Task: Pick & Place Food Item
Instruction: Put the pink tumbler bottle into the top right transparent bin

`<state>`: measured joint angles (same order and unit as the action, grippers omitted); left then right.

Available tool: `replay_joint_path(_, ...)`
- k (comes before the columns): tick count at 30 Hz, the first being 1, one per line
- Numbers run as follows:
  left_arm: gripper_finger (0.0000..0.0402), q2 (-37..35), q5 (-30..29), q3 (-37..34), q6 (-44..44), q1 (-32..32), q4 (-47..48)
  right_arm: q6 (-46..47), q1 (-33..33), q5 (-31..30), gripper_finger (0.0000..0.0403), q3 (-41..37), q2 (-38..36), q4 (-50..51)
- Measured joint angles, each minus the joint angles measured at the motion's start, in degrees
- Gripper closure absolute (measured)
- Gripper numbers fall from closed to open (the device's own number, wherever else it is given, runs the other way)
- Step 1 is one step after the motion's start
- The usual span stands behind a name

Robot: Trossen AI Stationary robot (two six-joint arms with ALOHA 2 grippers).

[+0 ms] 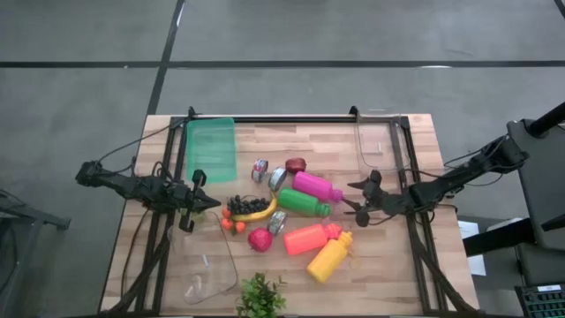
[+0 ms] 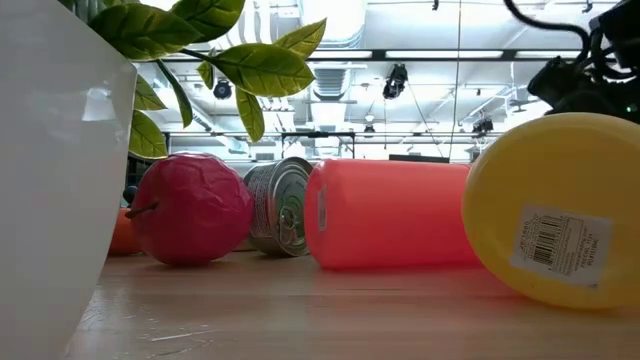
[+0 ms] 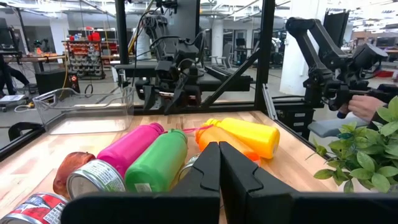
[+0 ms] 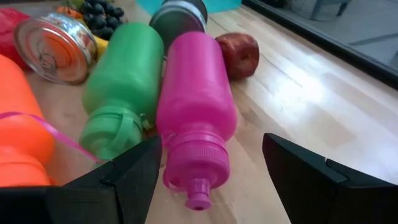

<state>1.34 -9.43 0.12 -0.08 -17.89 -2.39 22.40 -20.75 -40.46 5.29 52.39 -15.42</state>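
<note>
- Wood-plank bench [image 1: 388, 265] stands on a grey concrete floor; beyond it lies a workshop hall with racks and ceiling lights.
- Right gripper [image 1: 360, 200] sits near the bench's right edge, jaws spread wide and empty, aimed at the cap end of the pink bottle [image 4: 196, 109].
- Green bottle [image 4: 121, 84] lies touching the pink bottle's side; the orange bottle [image 1: 309, 237] and yellow bottle [image 1: 330, 256] lie nearer the front edge.
- Food items, the likely task objects: a dark red fruit [image 4: 239, 54] just beyond the pink bottle, a banana [image 1: 256, 213] with grapes [image 1: 244, 205] at bench centre, and a pink-red fruit [image 2: 190, 208] beside a tin can [image 2: 280, 205].
- Left gripper [image 1: 192, 205] waits near the left edge, jaws pressed together, empty.
- Risk: the bottles lie between the right gripper and the food, so a straight advance would likely push or roll them.
- Risk: round fruit may roll away from a glancing jaw contact.
- A person's hand [image 3: 364, 107] shows beyond the bench in the left wrist view.
</note>
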Motion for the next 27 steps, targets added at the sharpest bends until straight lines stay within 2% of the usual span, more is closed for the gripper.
replay_joint_path(8,0.0402,0.0,0.0,0.0,0.0,0.0,0.0,0.1,0.2,0.0,0.0124,-0.1,6.1,-4.0)
replay_joint_path(17,0.0402,0.0,0.0,0.0,0.0,0.0,0.0,-0.8,0.2,0.0,0.012,-0.1,8.6,-9.8)
replay_joint_path(24,0.0402,0.0,0.0,0.0,0.0,0.0,0.0,0.6,0.2,1.3,0.0049,-0.1,10.3,-11.3)
replay_joint_path(27,0.0402,0.0,0.0,0.0,0.0,0.0,0.0,1.5,0.2,1.3,0.0035,-0.1,11.7,-13.1)
